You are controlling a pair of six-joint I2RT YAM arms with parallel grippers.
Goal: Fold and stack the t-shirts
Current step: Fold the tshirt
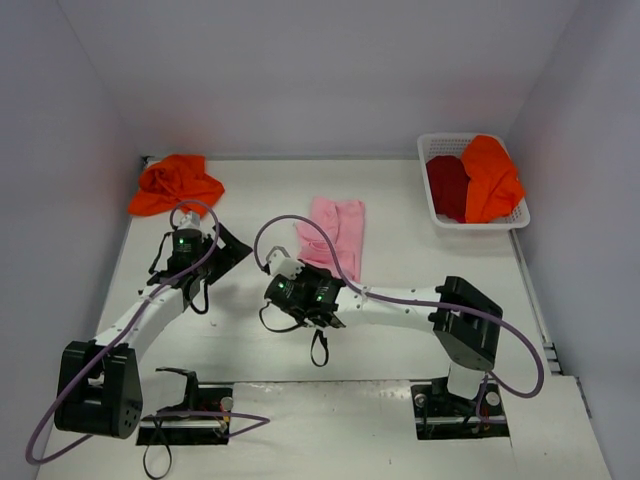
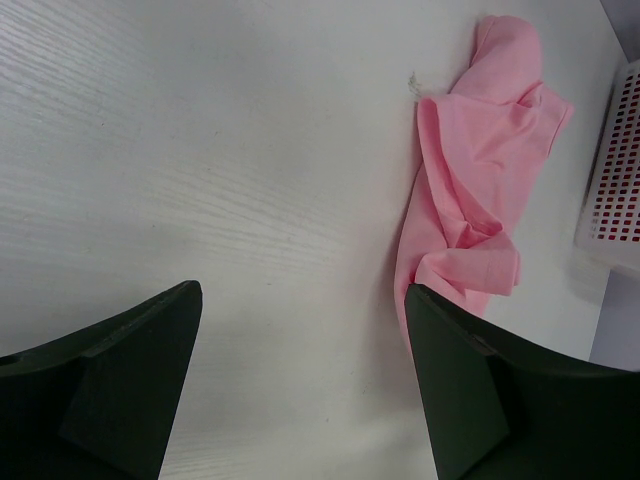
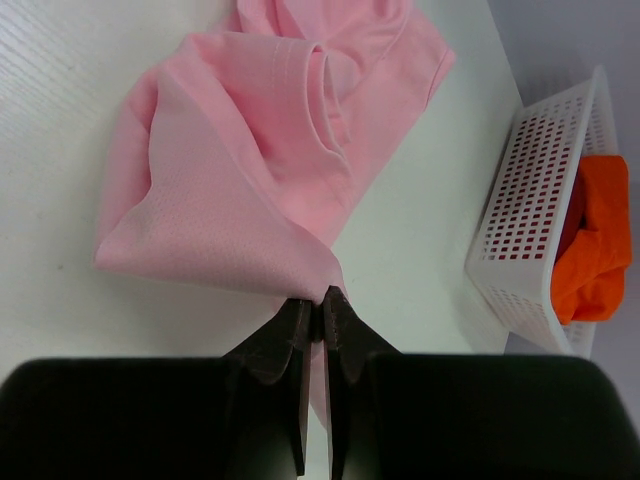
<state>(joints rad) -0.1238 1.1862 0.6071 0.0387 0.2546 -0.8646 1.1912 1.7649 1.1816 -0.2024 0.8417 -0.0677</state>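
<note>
The light pink t-shirt (image 1: pixel 335 232) lies crumpled mid-table; it also shows in the left wrist view (image 2: pixel 478 190) and the right wrist view (image 3: pixel 255 170). My right gripper (image 3: pixel 315 300) is shut on its near corner, which is lifted a little; in the top view that gripper (image 1: pixel 300 262) is at the shirt's near end. My left gripper (image 2: pixel 300 310) is open and empty over bare table, left of the pink shirt; in the top view it (image 1: pixel 222 250) is left of centre. One orange t-shirt (image 1: pixel 172 185) is bunched at the back left. Another orange t-shirt (image 1: pixel 490 178) and the dark red t-shirt (image 1: pixel 447 187) lie in the basket.
The white latticed basket (image 1: pixel 521 217) stands at the back right, near the right wall; it also shows in the right wrist view (image 3: pixel 530 230). White walls enclose the table on three sides. Purple cables loop over both arms.
</note>
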